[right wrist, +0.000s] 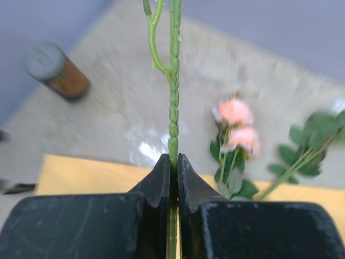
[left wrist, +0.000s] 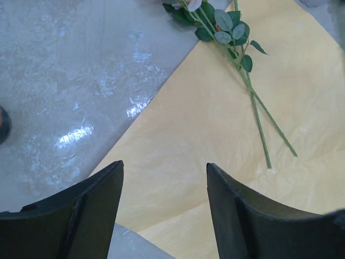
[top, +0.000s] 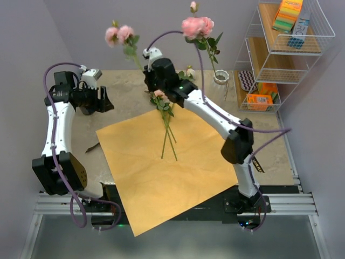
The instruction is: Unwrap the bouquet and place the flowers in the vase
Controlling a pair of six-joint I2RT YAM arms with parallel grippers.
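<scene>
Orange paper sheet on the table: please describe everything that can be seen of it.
The orange paper sheet lies unfolded and flat on the pale marbled table, turned like a diamond. Its near corner hangs past the table's near edge. It looks like thin matte paper with faint wrinkles. Long green stems of pink roses lie on its far half. No fingers touch it.

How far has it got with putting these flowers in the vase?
The orange paper lies opened flat, and pink roses already stand in the white vase. The right claw is shut on another rose stem, lifted clear of the paper. A few stems lie on the paper waiting; the left claw hangs open, empty.
</scene>
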